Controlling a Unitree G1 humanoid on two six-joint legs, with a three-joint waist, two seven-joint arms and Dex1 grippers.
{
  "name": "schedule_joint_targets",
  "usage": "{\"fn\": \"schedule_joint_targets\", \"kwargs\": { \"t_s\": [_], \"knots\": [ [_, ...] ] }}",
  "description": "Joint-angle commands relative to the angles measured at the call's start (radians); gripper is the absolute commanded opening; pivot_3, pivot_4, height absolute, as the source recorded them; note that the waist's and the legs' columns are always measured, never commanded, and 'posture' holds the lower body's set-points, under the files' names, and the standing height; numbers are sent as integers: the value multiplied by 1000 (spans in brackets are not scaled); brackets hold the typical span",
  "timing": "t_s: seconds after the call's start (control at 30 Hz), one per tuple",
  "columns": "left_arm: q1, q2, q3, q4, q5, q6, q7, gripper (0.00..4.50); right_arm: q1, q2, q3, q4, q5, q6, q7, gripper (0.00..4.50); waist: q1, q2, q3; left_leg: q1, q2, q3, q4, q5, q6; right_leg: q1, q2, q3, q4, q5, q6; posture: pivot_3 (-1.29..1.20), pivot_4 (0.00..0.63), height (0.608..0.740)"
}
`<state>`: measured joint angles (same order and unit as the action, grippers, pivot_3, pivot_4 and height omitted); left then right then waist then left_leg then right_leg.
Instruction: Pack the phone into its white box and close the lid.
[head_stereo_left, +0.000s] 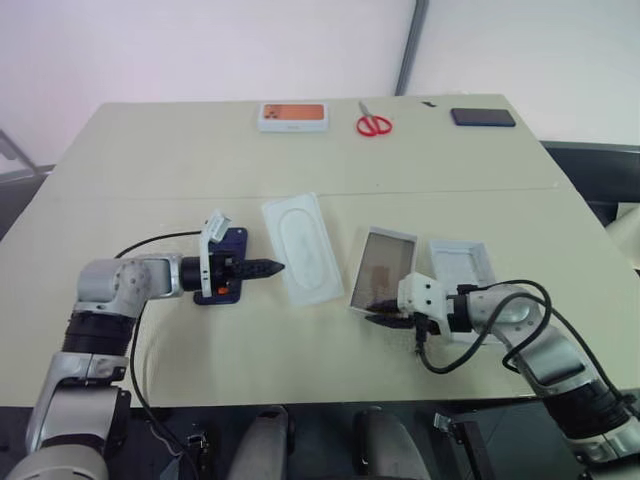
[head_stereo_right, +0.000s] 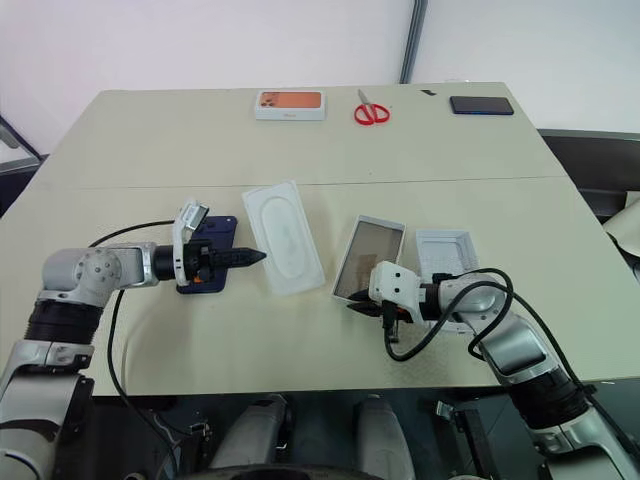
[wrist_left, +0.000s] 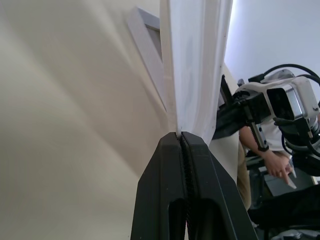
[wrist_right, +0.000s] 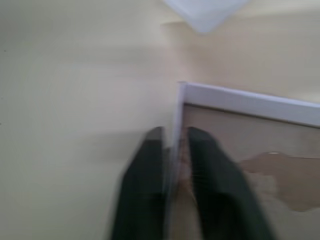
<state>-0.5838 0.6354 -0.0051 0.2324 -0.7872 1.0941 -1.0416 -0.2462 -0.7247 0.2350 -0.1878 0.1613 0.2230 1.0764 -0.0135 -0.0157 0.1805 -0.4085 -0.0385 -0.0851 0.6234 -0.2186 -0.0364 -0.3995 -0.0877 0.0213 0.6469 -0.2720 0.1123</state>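
Note:
The dark blue phone lies on the table, partly under my left gripper. That gripper is shut, and its tips rest against the edge of a flat white insert card. The card is pinched between them. The white box, a shallow tray with a tan floor, lies at centre right. My right gripper is closing on its near wall, which stands between the two fingers. The white lid lies open side up just right of the tray, with its near part behind my right wrist.
At the far edge of the table are a white box with an orange picture, red scissors and a small dark flat rectangle. A person's hand shows beyond the table in the left wrist view.

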Motion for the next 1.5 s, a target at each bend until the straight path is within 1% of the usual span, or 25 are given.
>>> {"fn": "schedule_joint_targets", "kwargs": {
  "t_s": [0.03, 0.17, 0.4, 0.6, 0.63, 0.7, 0.87, 0.97, 1.07, 1.3, 1.5],
  "knots": [
    [-7, 3, 19, -29, 2, -4, -16, 0, -19, 15, 4, 3, 6, -12, 10, 59, 0, 0, 0, 0, 0, 0, 0, 0, 0, 0, 0, 0, 0, 0, 0, 0, 150, 740],
    [-18, -5, 38, -16, -12, 5, -20, 0, -33, 37, 9, 1, 29, -26, 34, 59, -1, 0, 0, 0, 0, 0, 0, 0, 0, 0, 0, 0, 0, 0, 0, 0, 150, 740],
    [-83, -29, 64, 40, -32, 45, -30, 0, -68, 83, 58, 20, -8, -84, 46, 59, -1, -1, 1, 0, 0, 0, 0, 0, 0, 0, 0, 0, 1, 0, 0, 0, 150, 740],
    [-99, -54, 26, 61, 6, 21, -53, 0, -85, 114, 75, 43, -22, -93, 35, 59, -1, -1, 1, 0, -1, 0, 0, 0, 0, 0, 0, 0, 1, 0, 0, 0, 150, 740],
    [-103, -58, 14, 68, 17, 11, -60, 0, -87, 118, 74, 44, -24, -96, 34, 304, -1, -1, 1, 0, -1, 0, 0, 0, 0, 0, 0, 0, 1, 0, 0, 0, 150, 740],
    [-113, -66, -11, 87, 42, -5, -74, 0, -91, 124, 63, 41, -12, -87, 35, 977, -1, -1, 1, 0, -1, 0, 0, 0, 0, 0, 1, 0, 1, 0, 0, 0, 150, 740],
    [-168, -94, -66, 168, 107, -53, -123, 0, -88, 84, 17, 27, -10, -102, 36, 3516, 1, -1, 1, 0, -2, 0, 1, 0, 0, 0, 1, -1, 1, 0, 0, 0, 150, 740],
    [-208, -112, -89, 215, 138, -70, -155, 0, -58, 44, -44, 20, 52, -61, 60, 3516, 3, -2, 1, -1, -2, 1, 2, 0, 0, 1, 1, -1, 1, 0, 0, 0, 150, 740],
    [-238, -127, -108, 250, 162, -82, -192, 0, -11, -4, -96, 36, 59, -89, 64, 3516, 2, -2, 2, -1, -3, 1, 2, 0, 0, 1, 0, -2, 1, 0, 1, 0, 150, 740],
    [-273, -179, -145, 302, 209, -78, -222, 0, 20, -25, -247, 58, 133, -60, 24, 3516, -3, -2, 2, -1, -2, 1, 2, 0, 0, 1, 1, -2, 1, 0, 1, 0, 150, 740],
    [-284, -202, -164, 307, 233, -61, -223, 0, 20, -26, -258, 62, 119, -70, 4, 3516, -1, -3, 2, -1, -2, 1, 2, 0, 0, 1, 1, -2, 1, 0, 1, 0, 150, 740]
  ]
}}
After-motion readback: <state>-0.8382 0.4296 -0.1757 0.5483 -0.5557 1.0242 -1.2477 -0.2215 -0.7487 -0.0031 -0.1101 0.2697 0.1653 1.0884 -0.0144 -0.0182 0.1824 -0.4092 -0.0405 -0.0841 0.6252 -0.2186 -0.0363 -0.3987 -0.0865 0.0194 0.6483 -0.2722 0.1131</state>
